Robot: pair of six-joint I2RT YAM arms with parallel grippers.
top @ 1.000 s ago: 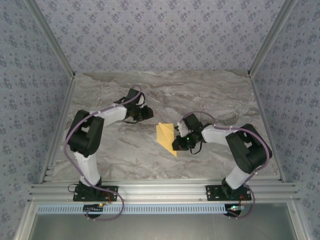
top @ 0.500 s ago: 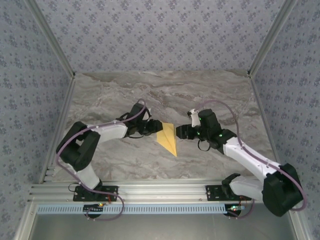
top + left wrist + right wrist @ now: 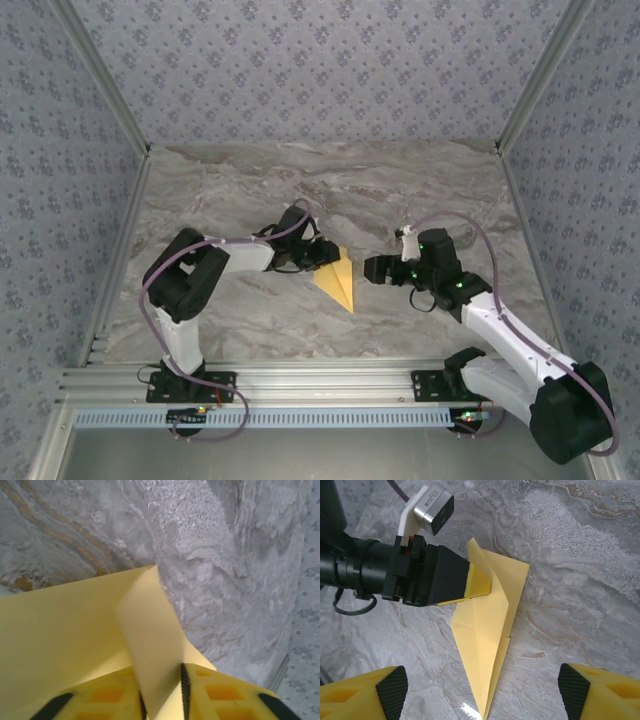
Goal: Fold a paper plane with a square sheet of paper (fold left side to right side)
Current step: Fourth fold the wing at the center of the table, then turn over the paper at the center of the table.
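- Left claw (image 3: 320, 257) is closing on a raised flap of the paper plane (image 3: 341, 281).
- Right claw (image 3: 371, 269) gapes wide and holds nothing, near the plane, over the desk (image 3: 240, 320).

We see a grey marble-look table top (image 3: 250, 320) w/ a pointy folded yellow-orange paper sheet (image 3: 342, 285) lying near its middle.

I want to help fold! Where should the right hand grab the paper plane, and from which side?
Probably the free wide-end corner of the paper plane, coming low from the right. It lies flat on the table, so a finger must slide under. The left hand is about to pinch the raised flap opposite; the open right hand sits on that side.
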